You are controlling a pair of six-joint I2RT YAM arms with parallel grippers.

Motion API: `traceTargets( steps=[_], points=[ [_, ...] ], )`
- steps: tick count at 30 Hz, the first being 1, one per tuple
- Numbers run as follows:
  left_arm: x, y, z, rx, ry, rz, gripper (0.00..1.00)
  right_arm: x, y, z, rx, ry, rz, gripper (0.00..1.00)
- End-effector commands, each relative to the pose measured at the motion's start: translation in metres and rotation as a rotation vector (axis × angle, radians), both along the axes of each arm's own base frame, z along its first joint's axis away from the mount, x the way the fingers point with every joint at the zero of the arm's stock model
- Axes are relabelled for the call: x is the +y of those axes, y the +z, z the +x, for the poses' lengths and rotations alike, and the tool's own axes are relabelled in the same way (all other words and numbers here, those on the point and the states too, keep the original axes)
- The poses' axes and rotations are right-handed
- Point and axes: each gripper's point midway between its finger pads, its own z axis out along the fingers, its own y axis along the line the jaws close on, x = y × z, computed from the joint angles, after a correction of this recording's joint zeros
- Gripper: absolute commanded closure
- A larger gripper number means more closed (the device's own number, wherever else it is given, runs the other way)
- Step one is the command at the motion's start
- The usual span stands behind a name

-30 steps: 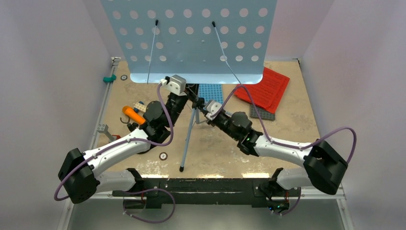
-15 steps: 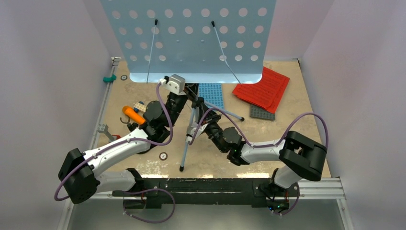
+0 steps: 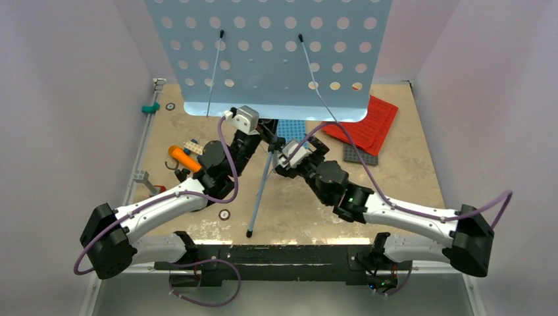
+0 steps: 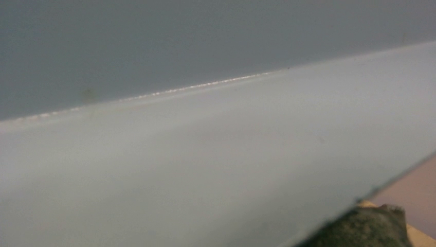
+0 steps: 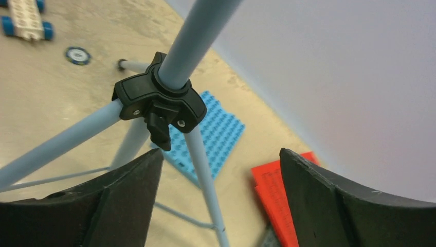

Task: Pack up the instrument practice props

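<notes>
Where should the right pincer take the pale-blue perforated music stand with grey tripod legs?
Probably on the round shaft just above the black leg hub, coming in from the near-right, where the open right pincer faces it. The shaft is slim enough to straddle; legs splay below and the wide perforated panel blocks a top approach.

2 white arms (image 3: 161,203) — black joints, purple cables (image 3: 233,172), black fingers (image 5: 128,200).
</notes>
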Motion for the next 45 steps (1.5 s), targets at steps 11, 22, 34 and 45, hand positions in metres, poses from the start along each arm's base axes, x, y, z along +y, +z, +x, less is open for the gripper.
traceTargets(
  steps=[11,22,34,45],
  points=[
    [0.002,-0.032,0.009,0.108,0.042,0.050,1.00,0.040,-0.030,-0.087,0.757,0.272,0.556,0.11],
    [0.007,-0.025,0.000,0.094,0.023,0.035,1.00,0.025,-0.001,-0.073,1.158,0.448,1.081,0.16],
    [0.005,-0.026,-0.007,0.076,-0.013,0.037,1.00,0.042,0.033,-0.039,1.379,0.513,1.334,0.23],
    [0.001,-0.032,-0.012,0.053,-0.041,0.075,1.00,0.050,0.029,-0.012,1.488,0.504,1.472,0.34]
  ],
)
